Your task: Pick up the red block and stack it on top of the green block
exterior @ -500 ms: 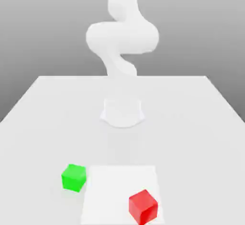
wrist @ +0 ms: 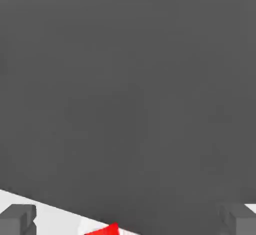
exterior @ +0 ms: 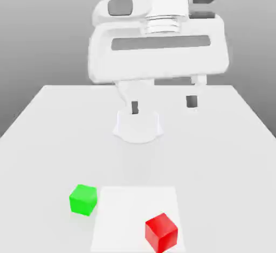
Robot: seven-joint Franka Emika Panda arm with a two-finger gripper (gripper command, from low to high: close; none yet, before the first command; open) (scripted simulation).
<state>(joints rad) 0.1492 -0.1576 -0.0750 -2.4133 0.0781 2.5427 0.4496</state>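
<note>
Your red block (exterior: 161,233) sits at the lower right of the exterior view, well below the claw (exterior: 163,105), which hangs upper centre with its fingers spread and nothing between them. You have one red block and one green block (exterior: 83,199), the latter lower left.

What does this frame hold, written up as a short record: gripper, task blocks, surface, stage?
gripper: white two-finger gripper, open, raised above the table, holding nothing
red block: small matte bright red cube, on the white square patch, near its edge at the exterior view's right
green block: small matte bright green cube, beside the patch, at the exterior view's left
surface: pale flat table
stage: blocks apart, not stacked
</note>
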